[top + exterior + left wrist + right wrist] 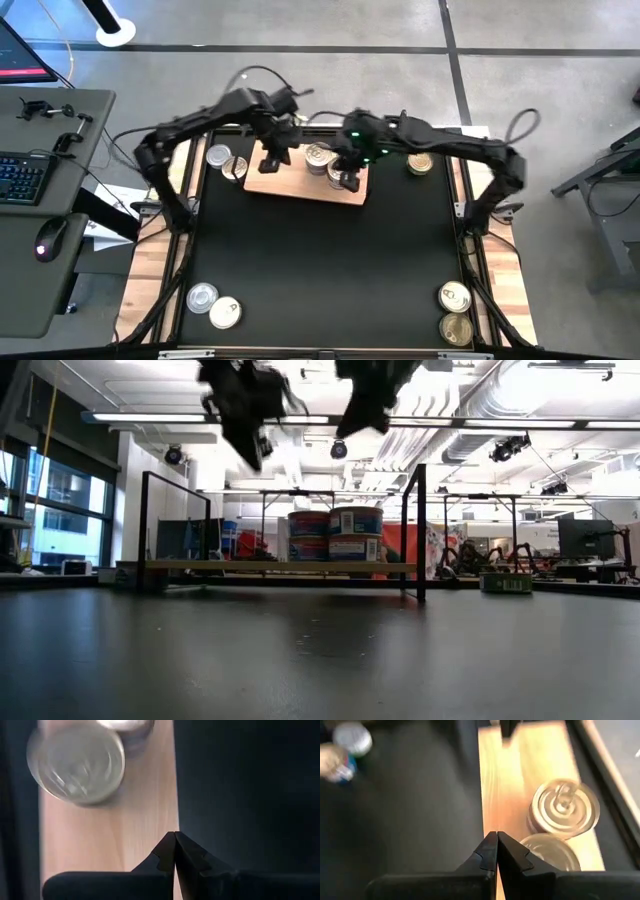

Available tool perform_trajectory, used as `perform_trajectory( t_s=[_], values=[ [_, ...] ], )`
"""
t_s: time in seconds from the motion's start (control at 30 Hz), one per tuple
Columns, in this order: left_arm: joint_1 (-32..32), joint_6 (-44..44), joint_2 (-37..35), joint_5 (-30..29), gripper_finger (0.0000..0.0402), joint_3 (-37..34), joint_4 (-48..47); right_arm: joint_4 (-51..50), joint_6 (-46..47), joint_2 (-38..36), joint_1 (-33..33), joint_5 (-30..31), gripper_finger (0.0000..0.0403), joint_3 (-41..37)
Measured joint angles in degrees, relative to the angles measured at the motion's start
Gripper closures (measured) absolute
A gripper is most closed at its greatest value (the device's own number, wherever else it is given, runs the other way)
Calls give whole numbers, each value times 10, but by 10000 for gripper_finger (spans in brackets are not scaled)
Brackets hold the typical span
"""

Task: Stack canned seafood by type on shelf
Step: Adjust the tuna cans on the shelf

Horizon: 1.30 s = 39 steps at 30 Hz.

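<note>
The shelf [300,185], a pale wood board, lies at the far middle of the black mat. On it stand two stacks of canned seafood [309,535] [356,533], side by side, two tins each, with silver and gold lids [318,155] [563,810]. My left gripper [270,163] hangs shut above the shelf's left part, nothing between its fingers [175,851]. My right gripper [348,182] hangs shut above the shelf's right part beside the stacks, also holding nothing [497,851]. In the low view both grippers [248,420] [366,405] are well above the tins.
Loose tins stand on the mat: two left of the shelf [226,161], one to its right [420,163], two at the near left corner [214,304] and two at the near right corner [456,312]. A desk with a keyboard [22,178] stands beyond the table's left edge.
</note>
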Motion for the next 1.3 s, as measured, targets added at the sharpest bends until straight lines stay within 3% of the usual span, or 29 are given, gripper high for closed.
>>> perform_trajectory(
  t_s=[0.2,0.33,0.47,0.67,0.83,1.0,1.3],
  values=[
    [-6,-16,-125,3,401,0,44,-145,-9,134,8,-20,403,135],
    [-6,-36,-186,-16,402,0,66,-184,-12,195,23,-15,403,189],
    [-6,-41,-224,-36,401,0,70,-196,1,228,38,45,403,203],
    [-6,-55,-244,-68,402,0,74,-217,48,249,47,71,403,198],
    [-6,-55,-241,-75,402,0,85,-235,89,274,55,142,403,197],
    [-6,-55,-237,-78,402,0,87,-249,91,302,54,147,403,196],
    [-6,-40,-237,-78,402,0,91,-265,76,307,49,222,403,196]
  ],
)
